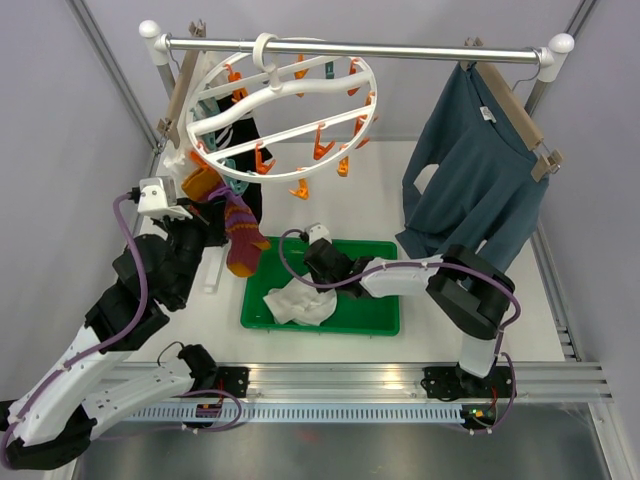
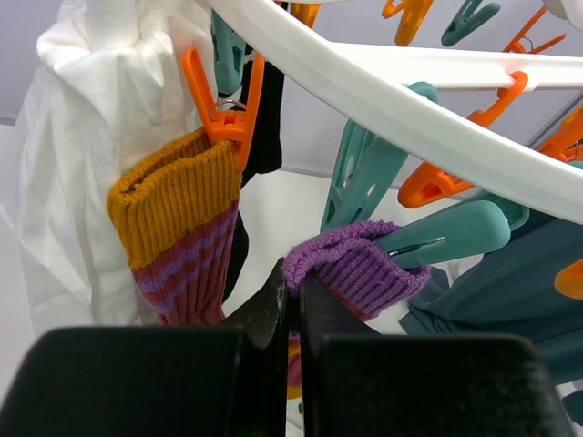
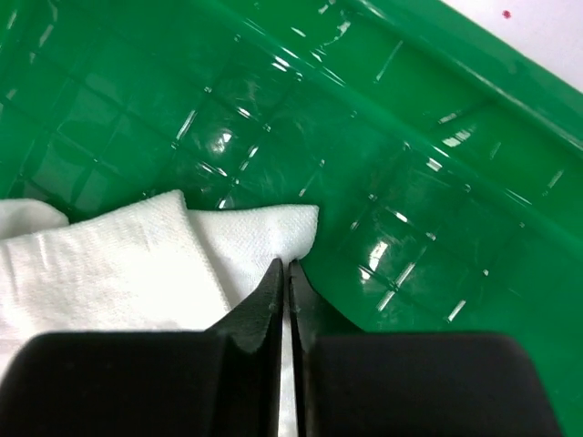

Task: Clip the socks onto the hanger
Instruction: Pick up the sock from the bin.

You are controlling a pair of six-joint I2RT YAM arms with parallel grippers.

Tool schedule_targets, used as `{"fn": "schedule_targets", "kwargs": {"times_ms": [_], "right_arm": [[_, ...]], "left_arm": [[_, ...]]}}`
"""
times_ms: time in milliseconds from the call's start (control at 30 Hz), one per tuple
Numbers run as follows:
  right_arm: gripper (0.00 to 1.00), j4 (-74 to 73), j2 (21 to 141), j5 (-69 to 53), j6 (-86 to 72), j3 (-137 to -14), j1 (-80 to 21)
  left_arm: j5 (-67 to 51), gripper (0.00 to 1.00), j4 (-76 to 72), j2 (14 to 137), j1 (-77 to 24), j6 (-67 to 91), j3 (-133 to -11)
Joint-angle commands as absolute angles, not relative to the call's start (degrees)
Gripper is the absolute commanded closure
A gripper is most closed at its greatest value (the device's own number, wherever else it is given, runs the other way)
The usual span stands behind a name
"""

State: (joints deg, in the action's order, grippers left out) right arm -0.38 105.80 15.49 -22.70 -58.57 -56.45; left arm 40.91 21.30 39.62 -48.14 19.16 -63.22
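The white ring hanger hangs from the rail, with orange and teal clips. A maroon-and-orange sock with a purple cuff hangs at its left side, where a teal clip bites the cuff. My left gripper is shut on that cuff's edge; it also shows in the top view. Beside it, an orange clip holds an orange-cuffed sock. A black sock hangs behind. My right gripper is shut on a white sock lying in the green tray.
A teal-blue shirt hangs on a wooden hanger at the right of the rail. A white sheer garment hangs at the far left. The green tray sits mid-table with white socks at its left end.
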Motion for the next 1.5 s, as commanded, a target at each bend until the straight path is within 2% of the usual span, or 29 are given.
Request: {"fn": "schedule_targets", "kwargs": {"times_ms": [0,367,833,1133,1467], "right_arm": [[0.99,-1.4,101.5,20.5,-23.9,-57.0,-57.0],[1.00,-3.4,80.2,30.1,-21.7,-53.9,-57.6],[1.00,-4.0,60.4,31.3,-14.8,-53.6,-58.7],[1.00,-5.3,54.1,26.5,-11.3,-56.8,-59.3],[1.00,-7.0,53.0,20.8,-8.4,-61.5,-59.5]], "left_arm": [[37.9,0.98,19.3,39.4,-48.2,17.2,-63.3],[28.7,0.95,13.9,40.3,-48.2,14.5,-63.5],[14.3,0.87,4.6,39.2,-48.2,11.3,-61.8],[2.2,0.86,0.4,39.1,-48.2,10.0,-61.0],[0.8,0.76,1.1,37.4,-48.2,10.1,-57.7]]}}
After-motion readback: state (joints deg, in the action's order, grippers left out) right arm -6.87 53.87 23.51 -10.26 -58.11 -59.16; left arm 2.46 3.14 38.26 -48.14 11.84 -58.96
